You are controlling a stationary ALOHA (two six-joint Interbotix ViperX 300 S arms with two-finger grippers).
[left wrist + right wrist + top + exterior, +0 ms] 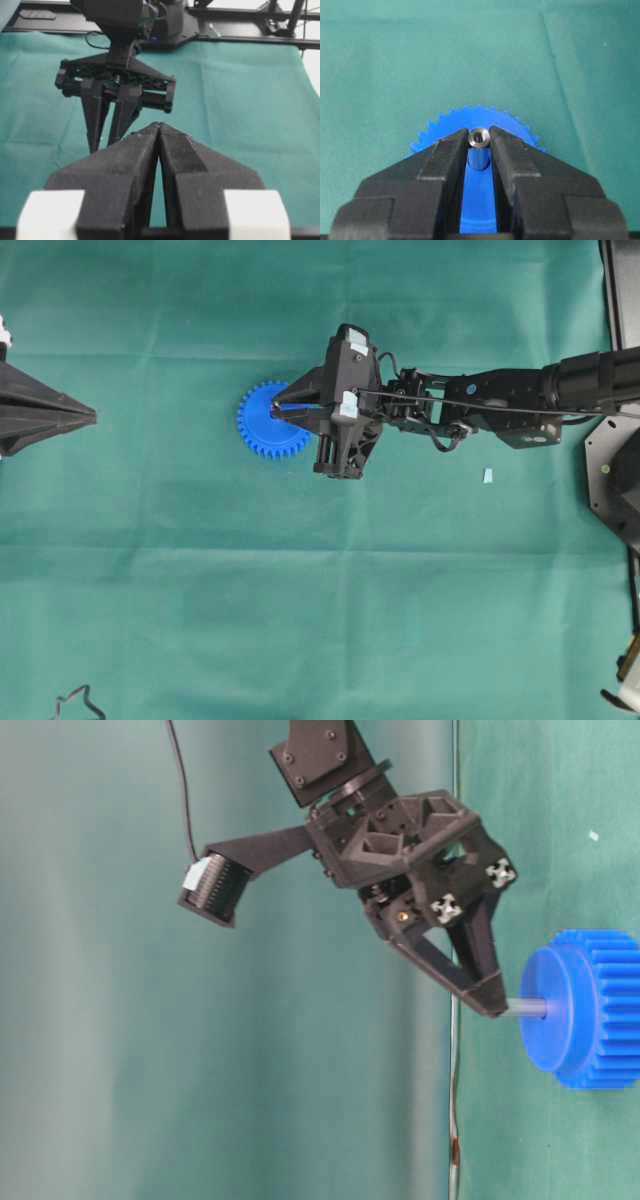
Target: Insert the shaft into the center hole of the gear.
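The blue gear (258, 430) lies flat on the green cloth, left of centre. My right gripper (280, 406) hovers over its hub, shut on the shaft (479, 138), a short silvery pin pinched at its top end between the fingertips (455, 142). In the table-level view the shaft (526, 1008) runs from the gripper (495, 1005) straight to the middle of the gear (600, 1010) hub and meets it there. The center hole is hidden under the shaft. My left gripper (90, 417) rests far to the left, shut and empty, its tips (159, 126) touching.
A small pale blue scrap (488, 476) lies on the cloth right of the gear, below the right arm. A black wire shape (78, 705) sits at the bottom left corner. Black frame parts (610, 480) line the right edge.
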